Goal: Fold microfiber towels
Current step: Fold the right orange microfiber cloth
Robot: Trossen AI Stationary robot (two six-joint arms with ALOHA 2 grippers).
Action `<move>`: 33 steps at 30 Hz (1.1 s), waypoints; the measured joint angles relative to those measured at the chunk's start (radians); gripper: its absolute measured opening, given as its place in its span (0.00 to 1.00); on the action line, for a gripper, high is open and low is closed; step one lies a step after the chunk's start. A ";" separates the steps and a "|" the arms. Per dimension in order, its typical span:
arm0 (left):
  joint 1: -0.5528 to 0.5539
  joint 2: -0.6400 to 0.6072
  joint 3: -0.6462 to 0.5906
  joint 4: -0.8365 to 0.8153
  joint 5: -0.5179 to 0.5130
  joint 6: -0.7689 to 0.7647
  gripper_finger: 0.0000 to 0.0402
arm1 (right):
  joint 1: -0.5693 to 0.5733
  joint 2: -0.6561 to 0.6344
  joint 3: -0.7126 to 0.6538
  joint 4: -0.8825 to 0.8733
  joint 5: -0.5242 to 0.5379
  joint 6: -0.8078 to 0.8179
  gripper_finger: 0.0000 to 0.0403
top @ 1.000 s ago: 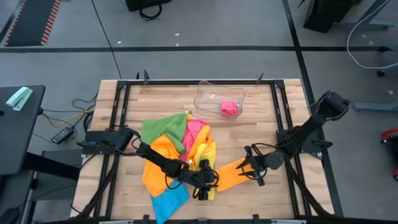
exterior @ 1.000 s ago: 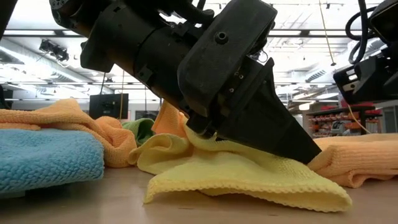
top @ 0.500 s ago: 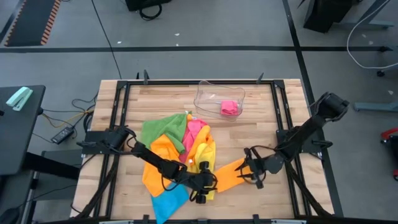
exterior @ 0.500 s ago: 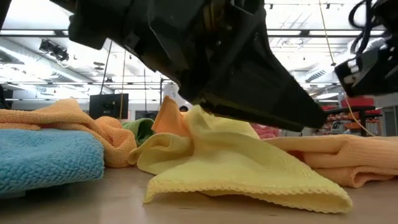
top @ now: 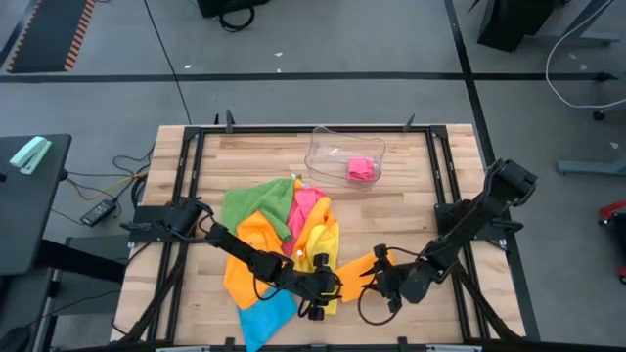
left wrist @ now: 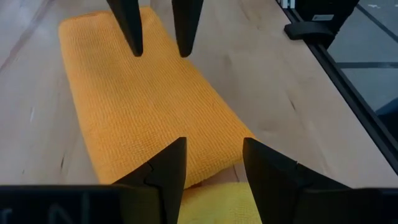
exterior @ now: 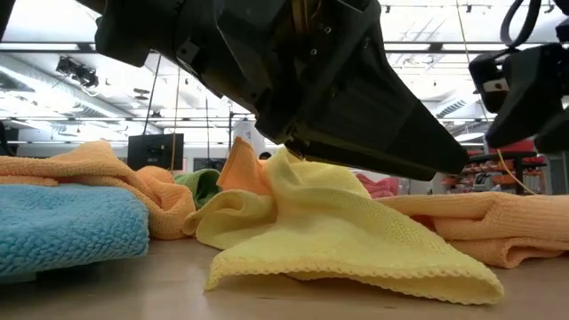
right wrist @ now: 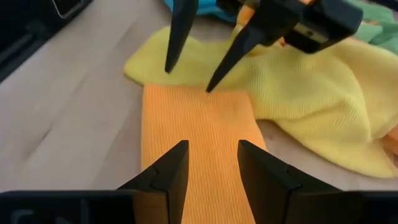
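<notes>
Saw left gripper [top: 326,291] jaws parted, empty, over yellow towel [exterior: 356,240] edge. Right gripper [top: 377,285] jaws parted, empty, above folded orange towel [left wrist: 146,118], facing left's. Rest of towels [top: 274,220] heaped behind left gripper on surface [top: 411,186].

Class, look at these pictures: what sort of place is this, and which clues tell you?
Probably a robotics lab or workshop. A wooden table in a metal frame stands on a bare grey floor, cables trail beside it, and ceiling strip lights run over a large open room.
</notes>
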State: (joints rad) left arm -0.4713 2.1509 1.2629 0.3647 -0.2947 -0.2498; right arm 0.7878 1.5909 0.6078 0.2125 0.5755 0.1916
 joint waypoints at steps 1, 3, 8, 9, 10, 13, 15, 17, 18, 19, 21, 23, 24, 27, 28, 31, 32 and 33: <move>0.000 0.000 0.000 0.000 0.000 -0.001 0.42 | 0.001 0.004 0.003 -0.008 -0.001 0.002 0.36; 0.001 0.000 0.000 -0.003 0.000 -0.001 0.42 | 0.009 0.018 0.011 -0.011 -0.001 -0.011 0.37; 0.001 0.000 0.000 -0.005 0.000 -0.001 0.41 | 0.029 0.090 0.090 -0.107 0.019 -0.062 0.37; 0.001 0.000 0.000 -0.006 0.000 -0.001 0.41 | 0.031 0.111 0.117 -0.151 0.028 -0.063 0.37; 0.001 0.000 0.000 -0.006 0.000 -0.001 0.41 | 0.033 0.133 0.146 -0.196 0.036 -0.063 0.37; 0.001 0.000 0.000 -0.006 0.000 -0.001 0.41 | 0.042 0.191 0.234 -0.311 0.052 -0.063 0.37; 0.001 0.000 0.000 -0.010 0.000 -0.001 0.41 | 0.049 0.220 0.284 -0.347 0.049 -0.063 0.37; 0.001 0.000 0.000 -0.014 0.000 -0.001 0.41 | 0.054 0.239 0.327 -0.370 0.037 -0.064 0.38; 0.001 0.000 0.000 -0.016 0.000 -0.001 0.41 | 0.056 0.245 0.345 -0.377 0.031 -0.065 0.40; 0.001 0.000 0.000 -0.017 0.000 -0.001 0.40 | 0.059 0.248 0.360 -0.386 0.026 -0.064 0.42; 0.001 0.000 0.000 -0.024 0.000 -0.001 0.40 | 0.062 0.248 0.376 -0.396 0.025 -0.064 0.47; 0.001 0.000 0.000 -0.027 0.000 -0.001 0.40 | 0.062 0.249 0.377 -0.399 0.024 -0.064 0.52; 0.001 0.000 0.000 -0.027 0.000 -0.001 0.40 | 0.062 0.249 0.374 -0.399 0.025 -0.065 0.55; 0.001 0.000 0.000 -0.027 0.000 -0.001 0.40 | 0.058 0.249 0.359 -0.399 0.061 -0.072 0.60; 0.001 0.000 0.000 -0.027 0.000 -0.001 0.40 | 0.057 0.248 0.353 -0.402 0.078 -0.068 0.62; 0.000 0.000 0.000 -0.027 0.000 -0.001 0.40 | 0.058 0.228 0.345 -0.463 0.077 -0.010 0.63; 0.000 0.000 0.000 -0.027 0.000 -0.001 0.40 | 0.064 0.216 0.345 -0.493 0.075 0.026 0.62; 0.000 0.000 0.000 -0.027 0.000 0.000 0.40 | 0.071 0.201 0.345 -0.522 0.075 0.058 0.62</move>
State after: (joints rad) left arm -0.4717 2.1509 1.2629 0.3378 -0.2947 -0.2501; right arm 0.8588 1.7917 0.9527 -0.3099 0.6509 0.2495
